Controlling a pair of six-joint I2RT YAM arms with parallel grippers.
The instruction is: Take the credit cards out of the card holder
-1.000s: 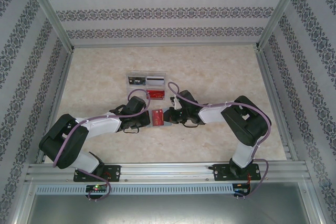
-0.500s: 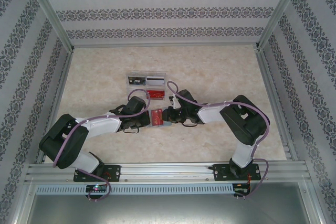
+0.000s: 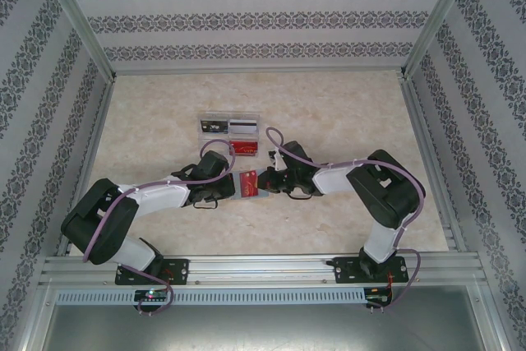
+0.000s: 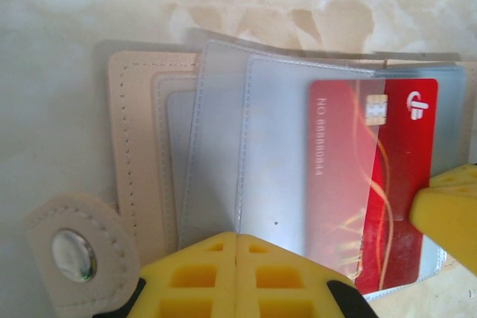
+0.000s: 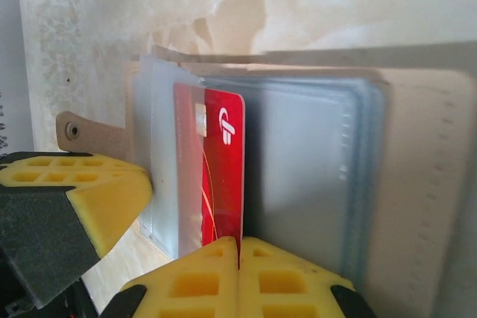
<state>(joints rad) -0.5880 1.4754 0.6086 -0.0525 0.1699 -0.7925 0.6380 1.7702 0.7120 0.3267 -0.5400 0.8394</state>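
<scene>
Card holder (image 4: pixel 136 147): lies opened flat near the middle of the marbled table (image 3: pixel 345 113), between the two arms in the top view, with a clear tray (image 3: pixel 228 132) of other cards just beside it at 12 o'clock. Gets pinned from 9 o'clock by the left gripper (image 4: pixel 236 269), pads clenched together over the lower edge of the clear plastic sleeves (image 4: pixel 220 147); gets met from 3 o'clock by the right gripper (image 5: pixel 239 262), pads likewise pressed tight, the bare edge of the red credit card (image 4: pixel 406 161) running into the seam between them. Looks light and limp as a whole: soft tan stitched cover, floppy glossy sleeves fanned one over another, likely to lift or drag along unless held down at the sleeve edge. As for the card, sticks partly out of its sleeve toward 3 o'clock in the left wrist view; judged thin, stiff and slick, best taken by that exposed edge and drawn straight along the sleeve rather than bent. Shows a round metal snap on the tab (image 4: pixel 71 255) at 7 o'clock of the left wrist view, a gold chip (image 4: pixel 375 112), a white looped logo (image 4: pixel 417 103) at the card's corner, and, through the plastic, "NO" ahead of a row of digits too blurred to read.
</scene>
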